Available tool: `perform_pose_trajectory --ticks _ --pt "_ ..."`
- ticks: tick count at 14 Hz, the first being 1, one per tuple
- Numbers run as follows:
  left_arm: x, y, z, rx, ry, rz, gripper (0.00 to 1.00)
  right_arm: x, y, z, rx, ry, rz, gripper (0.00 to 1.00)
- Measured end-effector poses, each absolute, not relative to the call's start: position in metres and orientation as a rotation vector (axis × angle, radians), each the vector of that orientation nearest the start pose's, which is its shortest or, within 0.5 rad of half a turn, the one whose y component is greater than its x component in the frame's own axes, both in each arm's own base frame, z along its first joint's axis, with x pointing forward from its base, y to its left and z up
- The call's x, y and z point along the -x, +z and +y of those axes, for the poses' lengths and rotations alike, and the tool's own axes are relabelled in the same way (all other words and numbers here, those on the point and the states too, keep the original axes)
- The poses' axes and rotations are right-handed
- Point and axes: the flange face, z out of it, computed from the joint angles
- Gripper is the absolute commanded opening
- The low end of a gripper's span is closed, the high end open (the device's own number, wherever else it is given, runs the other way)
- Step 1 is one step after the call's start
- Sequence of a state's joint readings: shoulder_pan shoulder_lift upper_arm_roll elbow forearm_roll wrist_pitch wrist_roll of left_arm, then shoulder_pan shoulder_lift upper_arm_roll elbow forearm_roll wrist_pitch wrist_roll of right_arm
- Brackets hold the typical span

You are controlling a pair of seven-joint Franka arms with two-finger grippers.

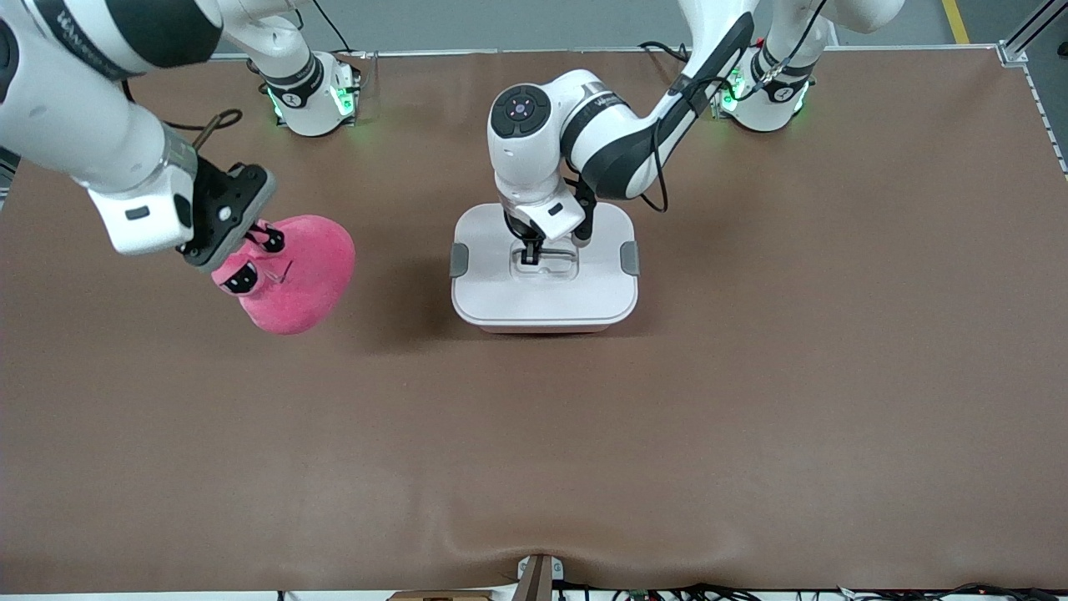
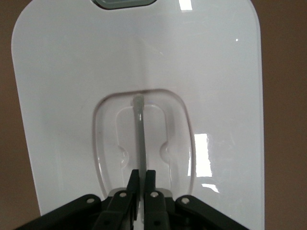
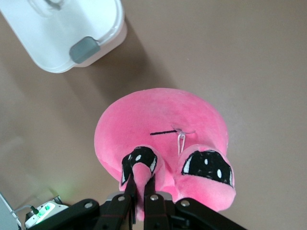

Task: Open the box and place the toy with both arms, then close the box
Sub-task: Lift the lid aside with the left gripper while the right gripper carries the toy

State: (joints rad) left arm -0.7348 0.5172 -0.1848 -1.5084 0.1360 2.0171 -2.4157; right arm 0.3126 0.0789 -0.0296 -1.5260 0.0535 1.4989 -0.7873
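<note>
Box (image 1: 544,292) sat mid-table, lid on; the left gripper (image 1: 531,250) clenched its centre handle (image 2: 139,139). Toward the right arm's end, the right gripper (image 3: 139,184) pinched the toy (image 1: 292,275).

No legible text or labels anywhere.

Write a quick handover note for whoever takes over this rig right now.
Left tool: shut on the handle in the box lid, mid-table.
Right tool: shut on a flap of the toy, which hangs in the air toward the right arm's end of the table.
Done: both grasps made.
Left: lift the lid, which is on and looks closed; put the toy in; close the box.
</note>
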Motion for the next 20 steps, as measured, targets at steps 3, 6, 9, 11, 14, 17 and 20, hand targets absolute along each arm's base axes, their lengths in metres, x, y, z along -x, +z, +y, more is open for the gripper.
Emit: perform_pose_trajectory --ticks 3,6,9,11,14,17,20 --pt "-0.442 0.392 -0.53 2.342 -0.066 -2.085 0.0 -0.535 0.604 0.183 2.542 0.114 -1.713 0.0" --pt "-0.455 0.416 -0.516 2.351 -0.079 -2.111 0.0 -0.533 0.603 0.197 2.474 0.085 -1.819 0.0" --pt "-0.479 0.448 -0.483 2.408 -0.098 -2.07 0.0 -0.53 0.602 0.221 2.341 0.025 -2.006 0.0" --pt "-0.502 0.474 -0.446 2.456 -0.114 -2.019 0.0 -0.528 0.598 0.238 2.226 0.007 -2.139 0.0" --pt "-0.543 0.505 -0.372 2.54 -0.103 -1.906 0.0 -0.515 0.594 0.276 2.111 0.006 -2.301 0.0" --pt "-0.583 0.518 -0.295 2.635 -0.069 -1.794 0.0 -0.488 0.592 0.331 2.0 -0.02 -2.435 0.0" --pt "-0.606 0.517 -0.239 2.712 -0.051 -1.651 0.0 -0.47 0.578 0.375 1.917 -0.019 -2.553 0.0"
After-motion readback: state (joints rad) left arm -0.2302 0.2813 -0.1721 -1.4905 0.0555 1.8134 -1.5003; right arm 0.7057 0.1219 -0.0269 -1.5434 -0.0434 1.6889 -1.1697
